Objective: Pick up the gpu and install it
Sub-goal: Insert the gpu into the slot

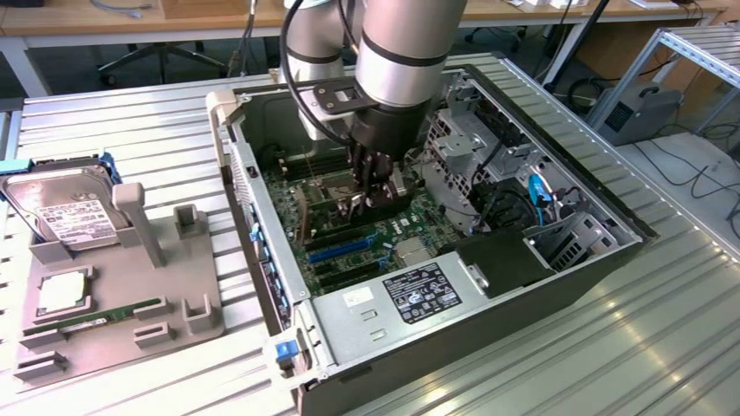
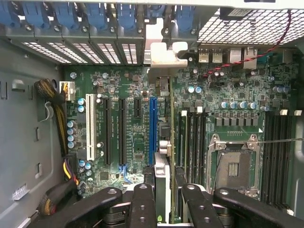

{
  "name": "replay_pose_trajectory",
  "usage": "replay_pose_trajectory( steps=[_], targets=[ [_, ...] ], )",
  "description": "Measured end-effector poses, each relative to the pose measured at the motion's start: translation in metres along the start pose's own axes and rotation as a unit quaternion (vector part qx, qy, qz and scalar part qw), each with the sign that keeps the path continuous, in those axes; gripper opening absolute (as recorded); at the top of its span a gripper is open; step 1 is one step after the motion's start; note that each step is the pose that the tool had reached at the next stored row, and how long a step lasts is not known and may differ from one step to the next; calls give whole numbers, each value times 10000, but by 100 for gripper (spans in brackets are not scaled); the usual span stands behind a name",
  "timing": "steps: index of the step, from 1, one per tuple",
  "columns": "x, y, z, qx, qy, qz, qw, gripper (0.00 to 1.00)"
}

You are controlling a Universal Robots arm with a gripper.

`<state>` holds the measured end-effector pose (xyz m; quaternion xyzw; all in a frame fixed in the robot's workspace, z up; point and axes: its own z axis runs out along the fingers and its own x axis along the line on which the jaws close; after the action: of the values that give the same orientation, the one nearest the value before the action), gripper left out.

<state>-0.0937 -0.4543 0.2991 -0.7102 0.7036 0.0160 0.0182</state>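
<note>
The pincer is clenched on the gpu, holding it edge-on inside the open computer case, above the motherboard and just beside the blue slot. Judging by this, pickup is done; seating is left, since the card looks not yet pressed home. Outside on the counter: 1 grey holder, 1 hard drive, 1 green memory stick.
</note>
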Motion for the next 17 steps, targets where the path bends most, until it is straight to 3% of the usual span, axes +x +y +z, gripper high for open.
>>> replay_pose_trajectory(
  steps=[17],
  targets=[
    [12,107,68,0,0,0,10000,27]
  ],
)
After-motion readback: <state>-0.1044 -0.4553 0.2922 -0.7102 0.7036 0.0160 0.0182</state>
